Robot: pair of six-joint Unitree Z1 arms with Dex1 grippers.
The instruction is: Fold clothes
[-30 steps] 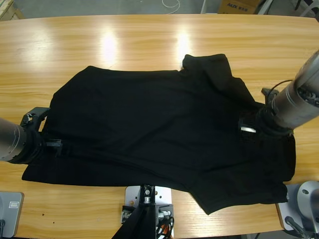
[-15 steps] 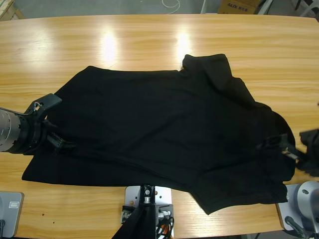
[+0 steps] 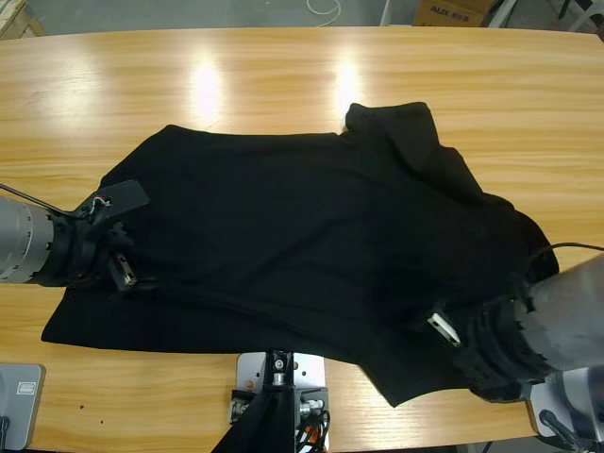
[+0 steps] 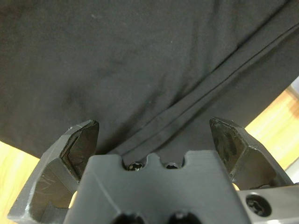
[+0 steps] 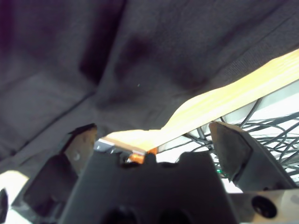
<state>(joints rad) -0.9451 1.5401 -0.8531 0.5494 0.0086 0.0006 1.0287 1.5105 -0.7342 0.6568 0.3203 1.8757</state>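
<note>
The black shirt point(image 3: 311, 236) lies spread flat across the wooden table point(image 3: 283, 75), with its collar end bunched at the upper right. My left gripper point(image 3: 132, 238) comes in from the left edge and stands open over the shirt's left side. In the left wrist view the left gripper point(image 4: 154, 128) straddles a folded seam of the shirt point(image 4: 140, 56), with nothing clamped. At the lower right, my right gripper point(image 3: 453, 330) sits low over the shirt's near corner. There the right gripper point(image 5: 154, 130) is open above the shirt point(image 5: 163, 46), at the table's edge point(image 5: 224, 98).
A cardboard box point(image 3: 453, 11) and a white cable point(image 3: 326, 9) lie beyond the table's far edge. Dark cables point(image 5: 271, 126) hang past the near edge in the right wrist view. Bare wood point(image 4: 275, 116) shows beside the shirt's hem.
The left gripper has slid right, further onto the shirt's left side. The right arm left the shirt's right middle, drew back to the right edge, and now reaches in over the near right corner.
</note>
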